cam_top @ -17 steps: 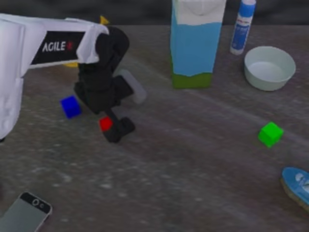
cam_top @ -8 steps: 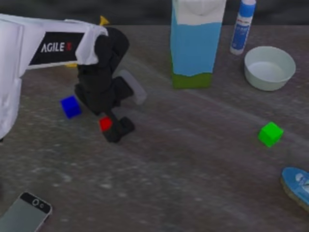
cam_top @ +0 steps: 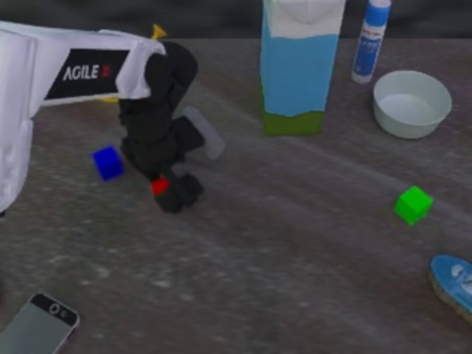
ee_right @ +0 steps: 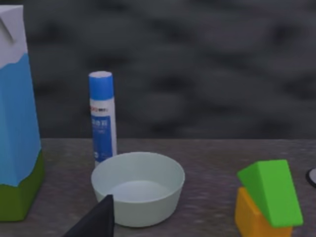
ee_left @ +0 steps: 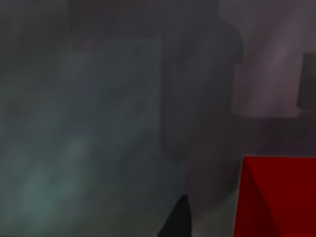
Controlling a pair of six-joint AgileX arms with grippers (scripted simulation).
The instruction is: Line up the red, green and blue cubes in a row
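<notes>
- Scuffed grey tabletop, mottled and matte, lay under a dark, blurred backdrop as the job stood barely begun.
- Left gripper sat low at the table's left, its black fingers pinched on the red cube; the left wrist view showed a glossy red corner filling one side, close to the lens.
- Blue cube rested just beside that gripper, toward the left edge, apart from the red one.
- Green cube sat well apart at the right, untouched, so no row existed; by this reading, all three placements were left to do.
- Right gripper appeared only as a dark sliver in its own wrist view, so whether its fingers were spread could not be told.
- All three cubes looked hard-edged, plain and equal in size.
- Nearby stood a tall boxy carton, a slim glue stick, a smooth round white bowl and a flat phone.
</notes>
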